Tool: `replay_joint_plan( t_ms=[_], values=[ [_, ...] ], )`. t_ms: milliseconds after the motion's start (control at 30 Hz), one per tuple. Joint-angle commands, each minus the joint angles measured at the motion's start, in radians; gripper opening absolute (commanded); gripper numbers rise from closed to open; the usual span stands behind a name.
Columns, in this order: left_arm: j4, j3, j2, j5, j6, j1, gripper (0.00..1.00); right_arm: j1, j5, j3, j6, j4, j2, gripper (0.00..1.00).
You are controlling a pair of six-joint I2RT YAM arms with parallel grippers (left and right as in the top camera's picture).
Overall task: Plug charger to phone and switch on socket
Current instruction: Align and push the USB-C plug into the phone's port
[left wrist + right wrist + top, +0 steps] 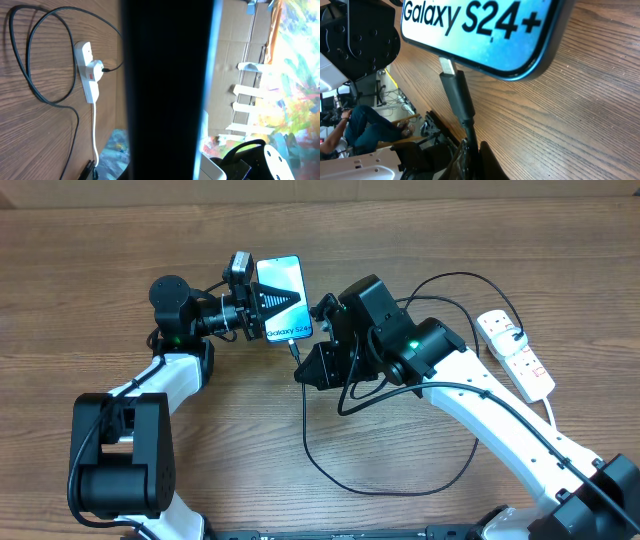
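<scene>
1. Black fingers of the right pincer (471, 152) are closed to a narrow slit on the charger (459, 95), gripping the cable just behind its plug body.
2. The plug's metal tip meets the bottom edge of the phone (485, 30). Bare metal shows between plug body and phone, and I cannot tell how far it has gone into the port.
3. The left pincer (275, 305) is clamped on the phone, with one dark triangular finger lying across the bright screen. The finger beneath is hidden.
4. The phone is held screen-up well above the wooden bench (120, 240), between the two arms.
5. The socket (517, 355) lies well apart at the right edge. The charger's far end reaches it, and loose loops trail over the bench in front of the right arm.
6. From the left wrist, a broad black slab blocks the centre of the view. The socket and cable loops show to its left, cardboard and a colourful picture to its right.
7. The red switches are too small to read.
</scene>
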Motion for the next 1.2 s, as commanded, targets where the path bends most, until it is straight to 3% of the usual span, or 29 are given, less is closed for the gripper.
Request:
replay_joint_plan(
  t_ms=[0, 1000, 1167],
  values=[
    [0.012, 0.011, 0.0, 0.039, 0.028, -0.007, 0.04, 0.005, 0.025, -0.002, 0.001, 0.018, -0.02, 0.04],
    [0.012, 0.011, 0.0, 0.08, 0.16, -0.039, 0.04, 0.005, 0.116, 0.0, 0.023, 0.162, -0.02, 0.04],
    [0.011, 0.011, 0.0, 0.067, 0.212, -0.033, 0.04, 0.005, 0.115, 0.0, 0.024, 0.109, -0.021, 0.21]
  ],
)
